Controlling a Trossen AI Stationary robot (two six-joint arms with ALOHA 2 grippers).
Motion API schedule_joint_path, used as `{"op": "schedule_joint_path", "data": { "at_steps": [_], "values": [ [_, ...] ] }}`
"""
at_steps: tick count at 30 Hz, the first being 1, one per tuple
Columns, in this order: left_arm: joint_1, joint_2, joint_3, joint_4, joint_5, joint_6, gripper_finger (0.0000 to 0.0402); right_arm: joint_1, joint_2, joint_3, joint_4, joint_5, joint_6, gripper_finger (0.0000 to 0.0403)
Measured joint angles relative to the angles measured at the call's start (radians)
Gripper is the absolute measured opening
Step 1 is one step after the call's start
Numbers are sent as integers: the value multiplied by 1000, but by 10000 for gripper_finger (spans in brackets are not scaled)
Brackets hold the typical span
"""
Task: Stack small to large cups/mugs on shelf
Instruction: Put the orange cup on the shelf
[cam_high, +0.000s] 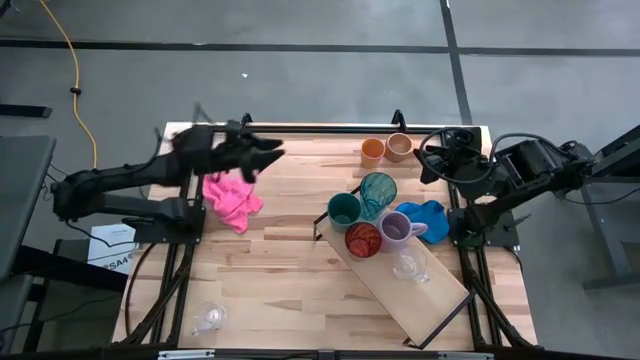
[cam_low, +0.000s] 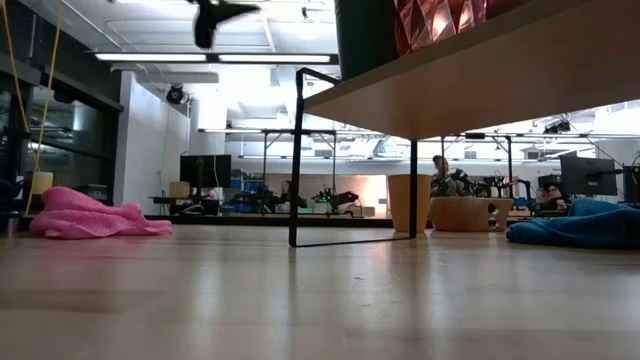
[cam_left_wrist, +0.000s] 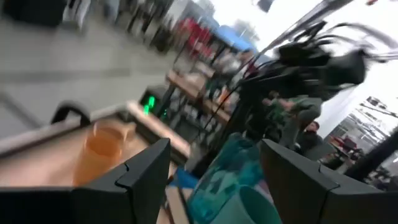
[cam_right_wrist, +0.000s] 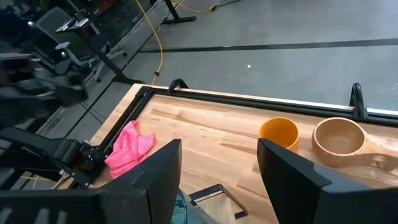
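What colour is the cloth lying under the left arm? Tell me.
Pink cloth; the high view shows it best.

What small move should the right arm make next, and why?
Probably lower the right gripper, open and empty, toward the orange cup or the tan mug beside it. Both stand on the tabletop, off the shelf. The left gripper, also open, hovers above the pink cloth.

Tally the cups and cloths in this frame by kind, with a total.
Coloured cups and mugs: 6 (orange, tan, teal tumbler, green, red, purple)
Clear glasses: 2 (on shelf, on table)
Cloths: 2 (pink, blue)
Total: 10
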Motion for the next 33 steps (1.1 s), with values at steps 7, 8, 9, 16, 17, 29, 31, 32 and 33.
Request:
{"op": "schedule_joint_path", "data": {
  "at_steps": [7,8,9,16,17,29,31,32,33],
  "values": [
    [122,353,313,-274,184,-8,234,-6,5,0,2,0,0,202],
    [135,414,376,-333,197,9,234,-8,7,0,2,0,0,202],
    [148,475,442,-391,206,23,234,-11,9,0,2,0,0,202],
    [176,900,892,-699,218,104,234,-32,27,0,2,-26,0,202],
    [175,952,942,-724,217,104,234,-35,27,0,2,-31,-1,202],
    [147,1312,1241,-769,163,35,234,-37,29,0,2,-30,-7,202],
    [148,1333,1241,-781,150,29,234,-37,29,0,2,-20,-1,202],
    [148,1343,1240,-785,138,28,234,-37,29,0,3,-13,-1,202],
    [148,1352,1240,-781,126,28,234,-37,29,0,3,-6,-1,202]
  ]
}}
